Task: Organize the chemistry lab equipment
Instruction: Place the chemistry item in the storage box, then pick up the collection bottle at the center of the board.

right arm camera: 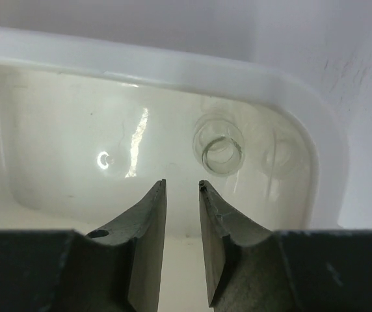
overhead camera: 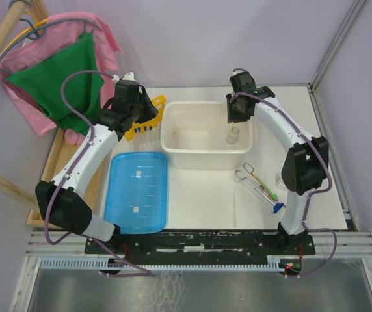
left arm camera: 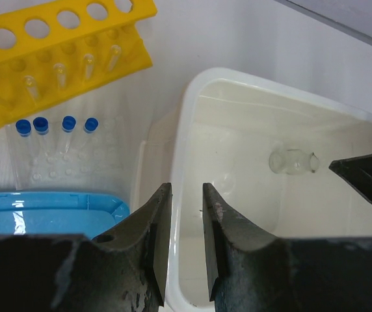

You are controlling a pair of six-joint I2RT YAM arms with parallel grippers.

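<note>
One small clear flask (right arm camera: 220, 151) stands on the floor of the white tub (overhead camera: 202, 159), its mouth toward the right wrist camera. My right gripper (right arm camera: 182, 183) hangs open just above it, with nothing between the fingers. From overhead, that gripper (overhead camera: 233, 117) is over the tub's far right corner and the flask (overhead camera: 233, 135). My left gripper (left arm camera: 186, 187) is open and empty above the tub's left rim (left arm camera: 181, 136). The yellow tube rack (left arm camera: 62, 45) lies tipped beside it, with several blue-capped tubes (left arm camera: 56, 127) next to it. Metal tongs (overhead camera: 251, 179) and blue- and green-tipped rods (overhead camera: 272, 198) lie to the tub's right.
A flat blue ribbed lid (overhead camera: 137, 192) lies left of the tub near the table's front. What may be another clear glass piece (overhead camera: 280, 177) sits by the right arm. A wooden frame with pink and green cloth (overhead camera: 62, 71) stands at the far left.
</note>
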